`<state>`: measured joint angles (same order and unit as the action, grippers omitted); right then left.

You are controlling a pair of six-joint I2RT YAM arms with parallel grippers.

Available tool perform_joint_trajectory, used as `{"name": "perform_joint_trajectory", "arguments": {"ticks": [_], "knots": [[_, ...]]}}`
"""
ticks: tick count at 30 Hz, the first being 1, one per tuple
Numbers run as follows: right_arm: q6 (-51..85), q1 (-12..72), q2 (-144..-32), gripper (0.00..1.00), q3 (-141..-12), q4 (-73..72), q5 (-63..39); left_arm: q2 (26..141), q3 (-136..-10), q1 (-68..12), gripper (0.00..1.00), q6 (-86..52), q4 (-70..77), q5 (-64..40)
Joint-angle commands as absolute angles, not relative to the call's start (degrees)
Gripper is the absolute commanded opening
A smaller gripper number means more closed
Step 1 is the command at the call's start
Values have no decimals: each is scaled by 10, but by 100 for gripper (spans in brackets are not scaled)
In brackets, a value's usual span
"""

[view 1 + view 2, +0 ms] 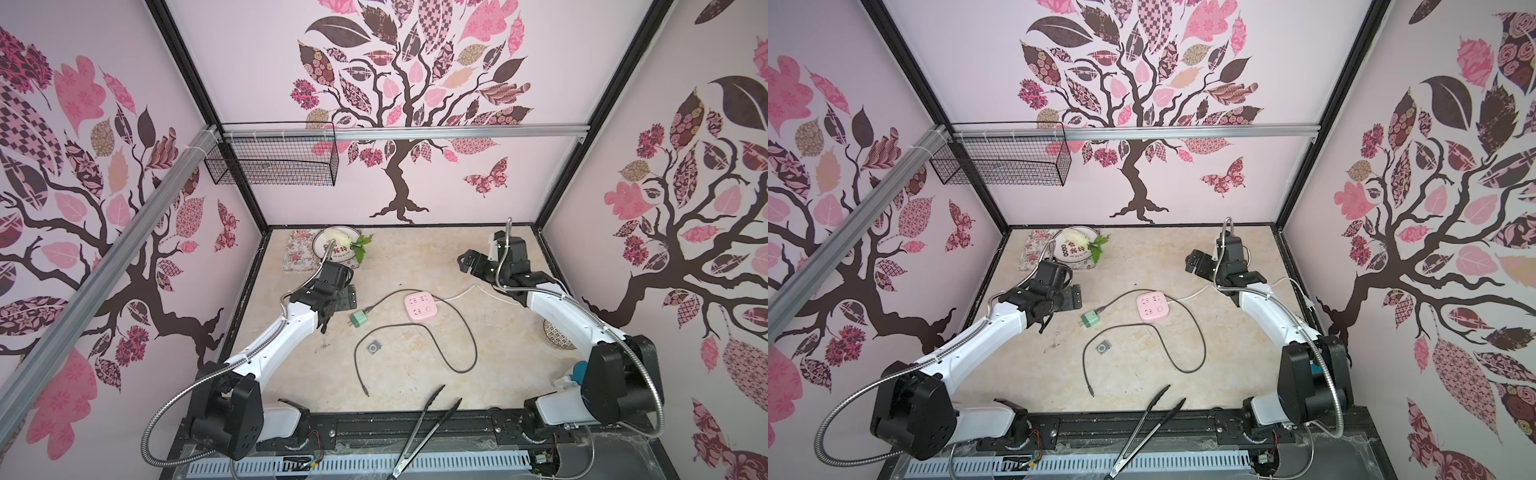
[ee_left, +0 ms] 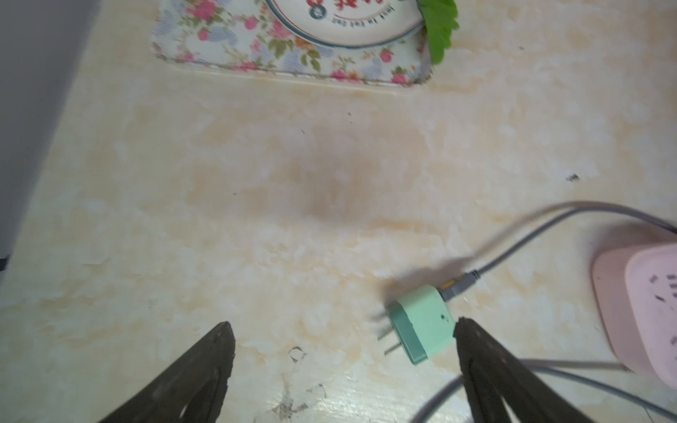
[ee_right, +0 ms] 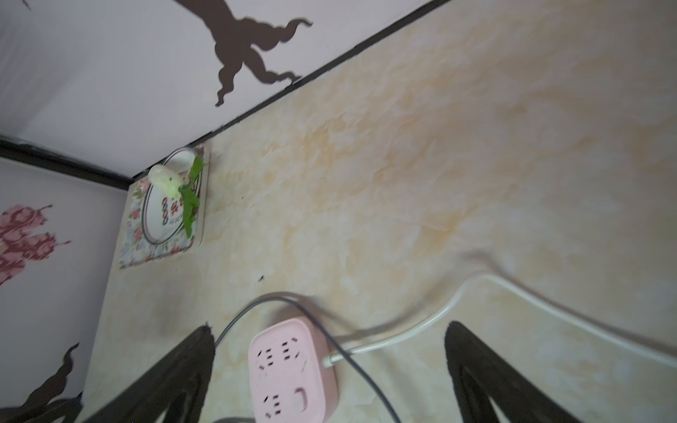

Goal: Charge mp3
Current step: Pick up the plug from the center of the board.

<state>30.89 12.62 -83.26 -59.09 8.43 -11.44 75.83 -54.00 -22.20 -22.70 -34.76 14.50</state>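
Nearest the front edge of the table lies a pair of black tongs, its arms spread and pointing inward. Just beyond them is the free end of a grey cable, which curls in a loose loop across the middle of the table. The mp3 lies flat inside that curl with its round dial facing up, apart from both arms; it shows in both top views. A little farther back sits the mint-green charger on its side with the cable plugged into it, and beside it is the pink power strip with its white cord. The left pincer is spread wide and holds nothing; its fingertips are well above the table and do not touch the charger. The right pincer is also spread wide and empty, above the table to the right of the power strip. At the far left corner a plate with a leafy vegetable rests on a floral mat, and a wire basket hangs on the wall above
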Motion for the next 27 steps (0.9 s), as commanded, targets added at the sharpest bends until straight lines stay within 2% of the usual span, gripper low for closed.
{"name": "perform_joint_trajectory", "arguments": {"ticks": [1,4,6,9,18,24,25,27], "knots": [[345,140,-857,100,-617,98,-197,738,-502,-223,96,-228,-355,43],[362,150,-872,100,-613,85,-236,751,-495,-226,98,-196,-347,15],[394,155,-883,100,-598,49,-272,778,-492,-237,98,-185,-329,52],[433,160,-904,98,-588,15,-325,827,-496,-240,98,-172,-292,48],[417,171,-924,95,-600,44,-329,930,-579,-245,97,-70,-333,70],[412,173,-924,91,-607,53,-327,997,-620,-253,89,-23,-364,72],[411,173,-924,91,-609,57,-328,1008,-629,-256,87,-15,-369,75],[411,173,-922,90,-609,59,-330,1031,-647,-258,76,-5,-382,65]]}}
